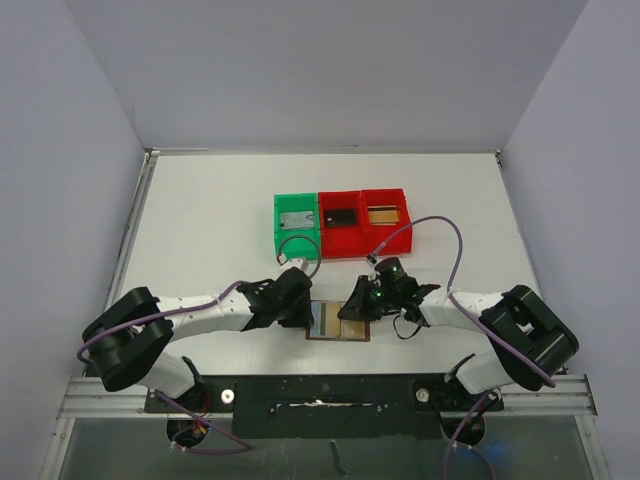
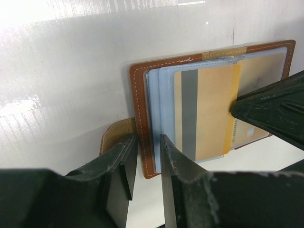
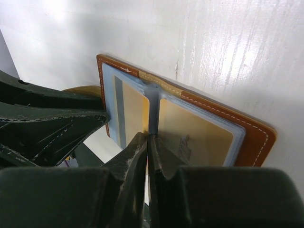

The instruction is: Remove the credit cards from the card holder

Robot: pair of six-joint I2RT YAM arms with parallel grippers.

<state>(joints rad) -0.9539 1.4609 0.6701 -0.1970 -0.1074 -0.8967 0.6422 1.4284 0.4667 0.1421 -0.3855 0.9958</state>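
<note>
The card holder (image 1: pixel 338 337) lies open on the table between my two grippers, brown outside with pale blue-grey pockets (image 2: pixel 138 95) (image 3: pixel 251 137). A gold credit card (image 2: pixel 209 114) with a grey stripe sticks partly out of the left pocket. My right gripper (image 3: pixel 148 137) (image 1: pixel 352 310) is shut, pinching that card's edge at the holder's spine. A second gold card (image 3: pixel 194 133) sits in the right pocket. My left gripper (image 2: pixel 148 137) (image 1: pixel 303 312) rests over the holder's left edge, its jaws a narrow gap apart, with the brown edging showing between them.
Three bins stand in a row behind the holder: a green bin (image 1: pixel 297 240), a red bin (image 1: pixel 341 240) and another red bin (image 1: pixel 385 232), each with a flat card-like item inside. A brown strap tab (image 2: pixel 114 135) pokes out under my left finger.
</note>
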